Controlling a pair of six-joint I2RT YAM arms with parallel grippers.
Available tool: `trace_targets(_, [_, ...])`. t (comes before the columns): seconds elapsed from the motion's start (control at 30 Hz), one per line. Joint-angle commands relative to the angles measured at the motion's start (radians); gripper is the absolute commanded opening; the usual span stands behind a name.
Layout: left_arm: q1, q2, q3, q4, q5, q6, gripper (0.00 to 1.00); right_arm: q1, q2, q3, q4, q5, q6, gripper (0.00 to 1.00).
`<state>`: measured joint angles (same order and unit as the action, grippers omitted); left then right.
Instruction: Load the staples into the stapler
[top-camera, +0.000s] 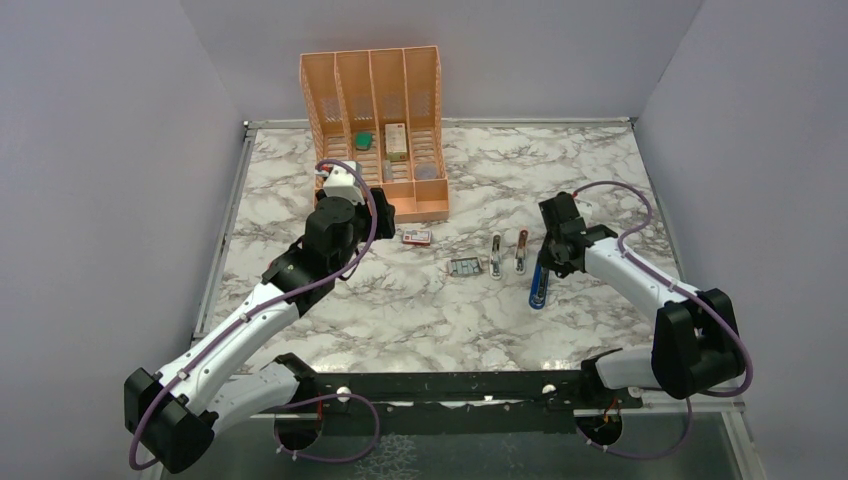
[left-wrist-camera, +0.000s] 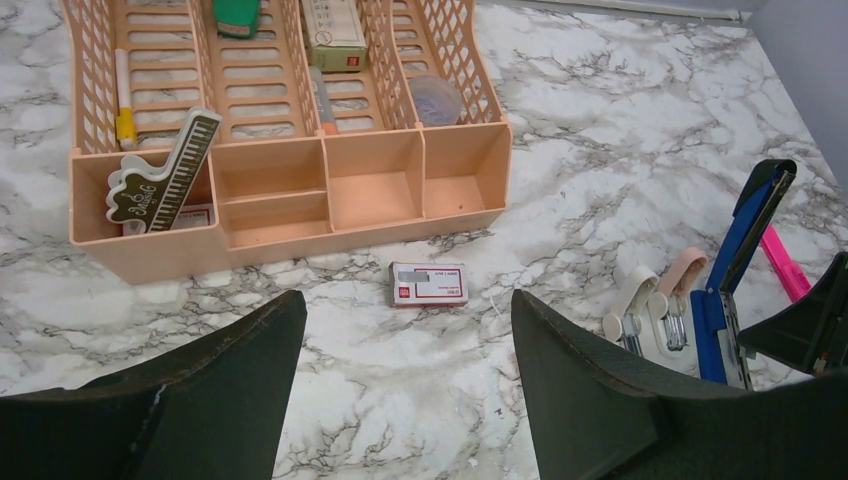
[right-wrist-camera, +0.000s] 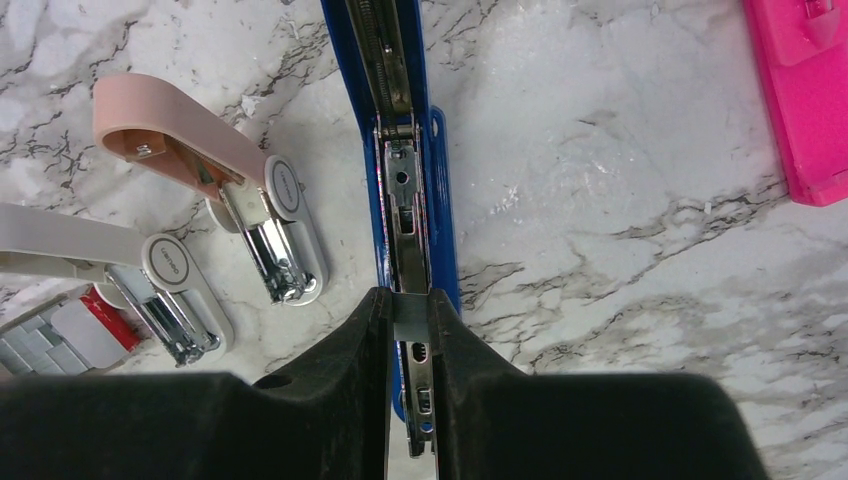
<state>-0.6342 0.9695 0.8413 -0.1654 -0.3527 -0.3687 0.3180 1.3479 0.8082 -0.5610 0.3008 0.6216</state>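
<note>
Right hand (right-wrist-camera: 408, 300): we see it clamped on a staple strip (right-wrist-camera: 410, 318), directly over the open blue stapler (right-wrist-camera: 405, 200) lying on the desk (right-wrist-camera: 620, 200). Left hand (left-wrist-camera: 408, 310) is spread apart above the red-and-white sleeve (left-wrist-camera: 428, 284).

The left gripper (left-wrist-camera: 405, 312) is over the marble table (left-wrist-camera: 620, 120) with its fingers spread wide. The red-and-white staple box (left-wrist-camera: 428, 283) lies flat just in front of the peach organizer (left-wrist-camera: 300, 215). Right of the organizer, in order, are two small staplers (left-wrist-camera: 650, 305), the blue stapler (left-wrist-camera: 738, 262) hinged open, and a pink stapler (left-wrist-camera: 785, 262).
</note>
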Motion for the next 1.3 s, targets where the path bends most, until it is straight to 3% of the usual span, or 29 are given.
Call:
trace_targets(0.0, [0.004, -0.009, -0.008, 0.023, -0.009, 0.014, 0.76, -0.011, 0.002, -0.006, 0.05, -0.026, -0.018, 0.2])
trace_targets(1.27, [0.004, -0.004, -0.015, 0.02, -0.009, 0.013, 0.76, -0.02, 0.035, -0.035, 0.071, -0.036, -0.051, 0.19])
